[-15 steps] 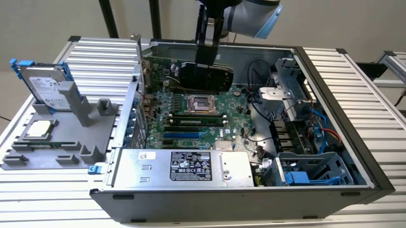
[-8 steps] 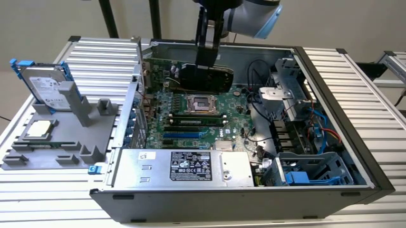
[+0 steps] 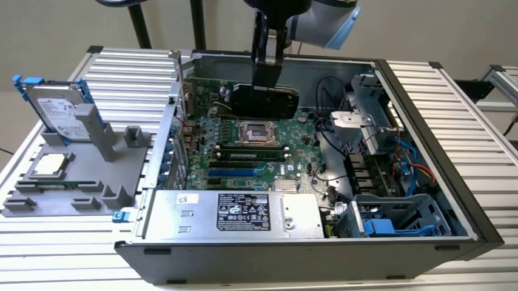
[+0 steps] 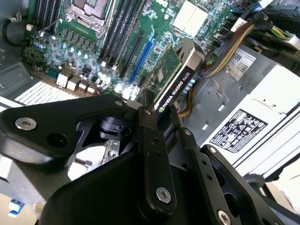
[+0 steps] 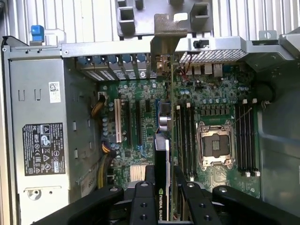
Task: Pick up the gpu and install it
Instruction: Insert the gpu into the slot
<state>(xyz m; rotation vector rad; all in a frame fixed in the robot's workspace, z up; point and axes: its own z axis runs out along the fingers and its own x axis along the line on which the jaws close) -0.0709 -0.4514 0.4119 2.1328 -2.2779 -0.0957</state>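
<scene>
I see my gripper (image 5: 161, 187) clamped on the gpu (image 5: 161, 161) at lower centre of the first wrist view, holding it edge-on above the motherboard (image 5: 211, 101), with the open case's rear wall (image 5: 117, 47) beyond.

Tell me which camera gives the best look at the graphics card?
The second wrist view: the gpu shows its green board and black cooler edge, clamped in the hand. The first wrist view sees it edge-on above the motherboard. The exterior view shows its black face, partly behind the arm.
</scene>
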